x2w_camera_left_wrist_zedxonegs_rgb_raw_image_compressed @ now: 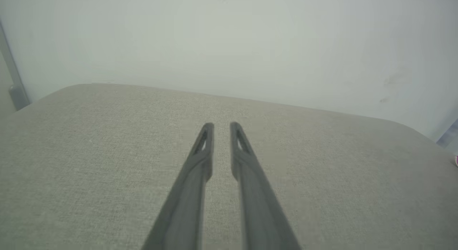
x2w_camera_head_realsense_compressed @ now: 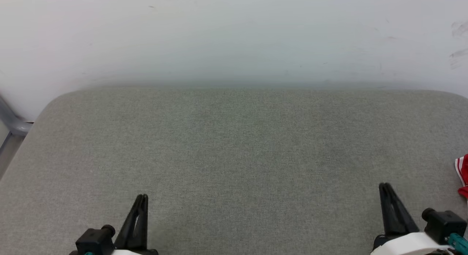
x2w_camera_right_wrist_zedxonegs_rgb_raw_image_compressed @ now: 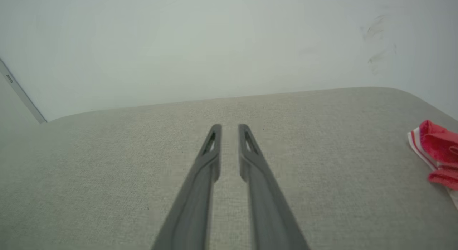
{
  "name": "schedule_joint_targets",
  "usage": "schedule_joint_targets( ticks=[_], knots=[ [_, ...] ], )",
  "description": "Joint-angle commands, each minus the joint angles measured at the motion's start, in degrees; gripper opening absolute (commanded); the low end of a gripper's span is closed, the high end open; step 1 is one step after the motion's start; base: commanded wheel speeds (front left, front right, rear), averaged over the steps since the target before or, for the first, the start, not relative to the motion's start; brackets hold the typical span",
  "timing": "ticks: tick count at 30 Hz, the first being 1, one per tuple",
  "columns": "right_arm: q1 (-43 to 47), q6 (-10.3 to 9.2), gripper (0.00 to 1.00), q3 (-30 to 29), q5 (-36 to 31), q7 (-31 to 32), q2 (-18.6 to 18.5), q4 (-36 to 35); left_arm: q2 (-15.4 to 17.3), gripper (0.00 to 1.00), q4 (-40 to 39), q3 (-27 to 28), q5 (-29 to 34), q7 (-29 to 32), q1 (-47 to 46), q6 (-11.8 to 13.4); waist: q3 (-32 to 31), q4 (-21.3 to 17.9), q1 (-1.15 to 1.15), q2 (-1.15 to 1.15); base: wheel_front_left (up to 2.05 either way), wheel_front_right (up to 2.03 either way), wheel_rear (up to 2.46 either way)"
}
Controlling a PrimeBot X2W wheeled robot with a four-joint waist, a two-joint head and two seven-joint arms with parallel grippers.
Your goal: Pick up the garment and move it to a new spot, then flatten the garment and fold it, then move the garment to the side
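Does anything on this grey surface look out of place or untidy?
Yes. The red and white garment lies crumpled at the right edge of the surface, not flat. The wall behind has a few dark scuffs.

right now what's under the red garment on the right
The garment rests bunched on the grey padded surface. Anything beneath its folds is covered by the cloth.
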Motion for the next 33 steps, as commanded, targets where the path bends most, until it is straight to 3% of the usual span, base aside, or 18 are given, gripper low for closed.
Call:
schedule_joint_targets(
  ticks=[1,33],
  knots=[
    [-0.2,0.0,0.0,-0.2,1.1,0.4,0.0,0.4,0.0,0.0,0.1,0.0,-1.2,0.2,0.0,0.0,0.0,0.0,0.0,0.0,0.0,0.0,0.0],
    [-3.7,-0.01,0.0,-1.2,31.8,7.2,0.3,2.2,0.3,0.0,3.5,1.7,-31.9,7.5,-5.0,0.0,0.5,-0.5,0.0,0.0,0.0,0.0,0.0]
  ],
)
